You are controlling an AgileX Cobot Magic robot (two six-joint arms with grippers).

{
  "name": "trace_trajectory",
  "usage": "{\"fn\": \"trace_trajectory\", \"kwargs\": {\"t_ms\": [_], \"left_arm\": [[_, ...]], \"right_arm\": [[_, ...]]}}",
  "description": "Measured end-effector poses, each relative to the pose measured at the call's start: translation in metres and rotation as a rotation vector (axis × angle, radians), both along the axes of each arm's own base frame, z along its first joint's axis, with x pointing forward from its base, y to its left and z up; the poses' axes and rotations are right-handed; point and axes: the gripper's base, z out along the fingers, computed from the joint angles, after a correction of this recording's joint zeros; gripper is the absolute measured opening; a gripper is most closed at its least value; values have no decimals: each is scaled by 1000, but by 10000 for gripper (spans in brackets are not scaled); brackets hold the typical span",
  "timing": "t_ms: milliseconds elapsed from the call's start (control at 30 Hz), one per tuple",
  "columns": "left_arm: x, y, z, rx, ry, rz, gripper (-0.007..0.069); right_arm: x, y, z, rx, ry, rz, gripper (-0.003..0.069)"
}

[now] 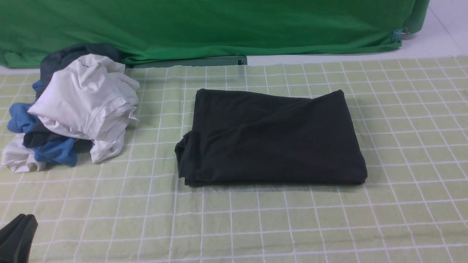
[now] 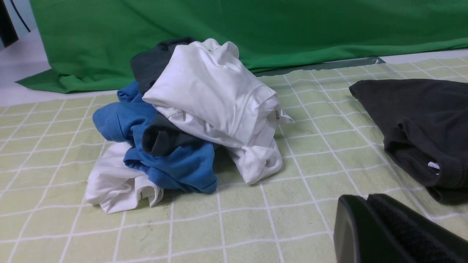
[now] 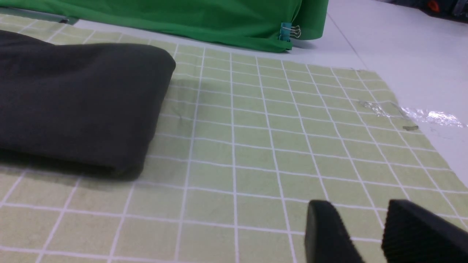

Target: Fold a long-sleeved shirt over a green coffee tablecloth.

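The black long-sleeved shirt (image 1: 270, 137) lies folded into a thick rectangle in the middle of the green coffee tablecloth (image 1: 402, 153); its print is hidden. The left wrist view shows the shirt's (image 2: 420, 120) near corner, the right wrist view its (image 3: 73, 98) other folded end. My left gripper (image 1: 18, 233) hovers at the near left, well clear of the shirt, jaws pressed together and empty (image 2: 366, 198). Out of the front view, my right gripper (image 3: 360, 206) hovers over bare tablecloth (image 3: 256, 146) beside the shirt, its fingers apart with nothing between them.
A heap of white, blue and dark garments (image 1: 76, 109) sits at the far left of the cloth, also in the left wrist view as a crumpled pile (image 2: 190, 120). A bright green backdrop (image 1: 219, 25) hangs along the far edge. Bare white table (image 3: 402, 54) lies past the cloth's right edge.
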Motion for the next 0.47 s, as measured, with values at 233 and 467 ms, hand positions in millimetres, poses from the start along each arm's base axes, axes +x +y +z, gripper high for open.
{"fn": "trace_trajectory", "kwargs": {"t_ms": [233,467], "left_arm": [[0,0,0,0,0,0,17],[0,0,0,0,0,0,26]], "right_arm": [[0,0,0,0,0,0,239],[0,0,0,0,0,0,239]]}}
